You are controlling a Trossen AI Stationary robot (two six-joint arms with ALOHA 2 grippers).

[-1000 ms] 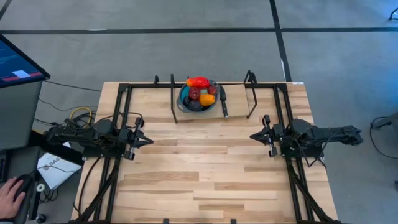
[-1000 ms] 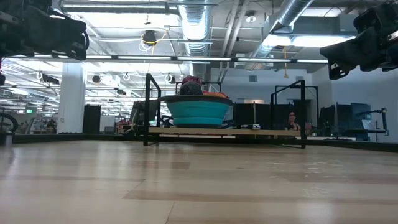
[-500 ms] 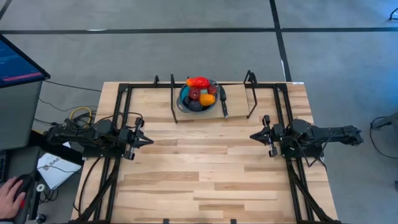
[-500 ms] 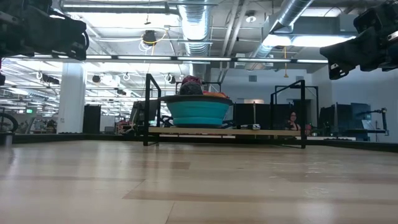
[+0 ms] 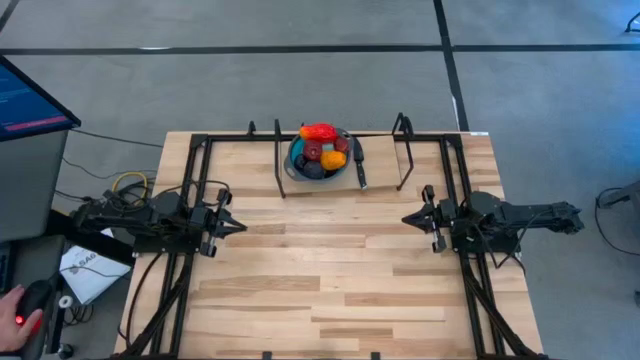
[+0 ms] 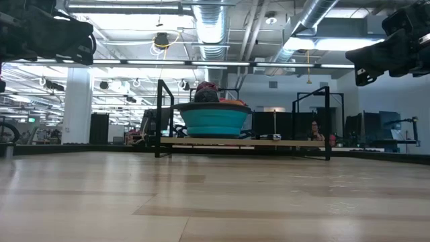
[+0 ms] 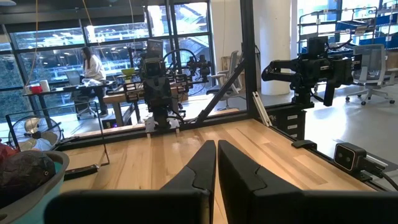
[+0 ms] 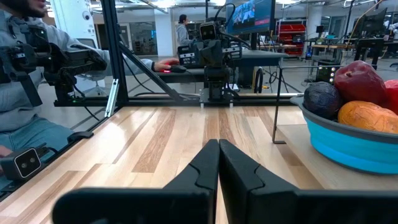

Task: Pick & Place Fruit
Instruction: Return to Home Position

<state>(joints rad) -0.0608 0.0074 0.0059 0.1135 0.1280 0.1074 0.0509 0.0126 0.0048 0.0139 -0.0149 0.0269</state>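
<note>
The fruit [image 5: 320, 150] sits heaped in the blue bowl [image 5: 291, 160], upper centre; likely light, hard, slippery (grip each across its middle). Left claw [image 5: 238, 226] and right claw [image 5: 406, 218], mid-left and mid-right, are closed, empty.

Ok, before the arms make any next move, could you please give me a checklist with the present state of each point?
1. Fruit piled inside the blue bowl: ok.
2. Every piece counted: cannot tell, the pile hides some.
3. Knife lying on the shelf beside the blue bowl: ok.
4. Left gripper shut, empty, above the table's left side: ok.
5. Right gripper shut, empty, at the right side: ok.
6. Person's hand off the table: ok.
</note>
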